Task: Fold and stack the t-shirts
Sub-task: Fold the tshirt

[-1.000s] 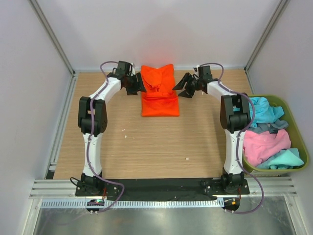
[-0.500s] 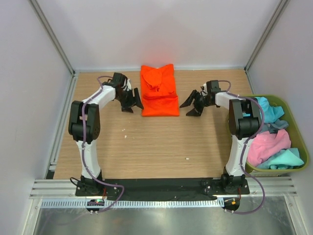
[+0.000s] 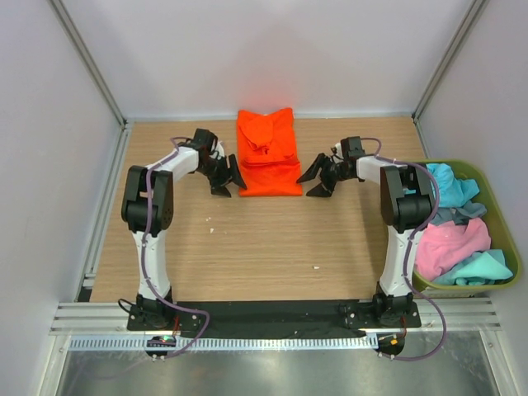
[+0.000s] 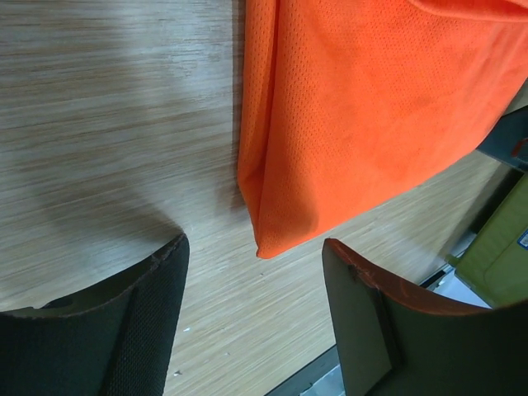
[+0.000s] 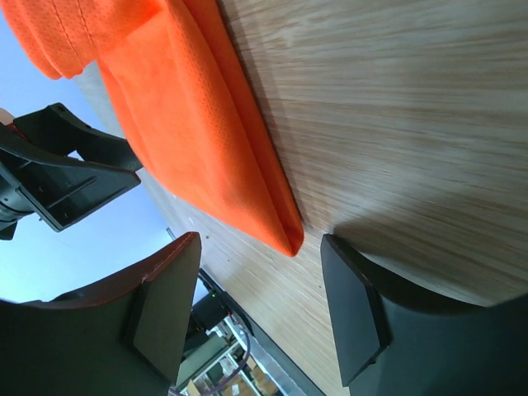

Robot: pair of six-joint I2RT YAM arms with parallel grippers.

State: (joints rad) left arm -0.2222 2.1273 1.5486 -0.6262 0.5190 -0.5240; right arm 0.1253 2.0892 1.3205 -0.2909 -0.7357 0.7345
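Observation:
The bright orange t-shirt (image 3: pixel 268 153) lies partly folded at the back middle of the table, its lower half doubled into a flat rectangle. My left gripper (image 3: pixel 228 181) is open and empty, low at the shirt's near left corner (image 4: pixel 268 239). My right gripper (image 3: pixel 313 180) is open and empty, low at the shirt's near right corner (image 5: pixel 285 235). Neither touches the cloth. Turquoise (image 3: pixel 445 186), pink (image 3: pixel 450 241) and grey (image 3: pixel 464 214) t-shirts lie crumpled in the bin at the right.
The olive-green plastic bin (image 3: pixel 505 216) stands at the table's right edge. White walls with metal posts close in the back and sides. A black base strip (image 3: pixel 272 313) and metal rail run along the near edge.
Both grippers have come down from beside the shirt's upper part to its near corners. In the last half second they moved slightly inward toward the cloth.

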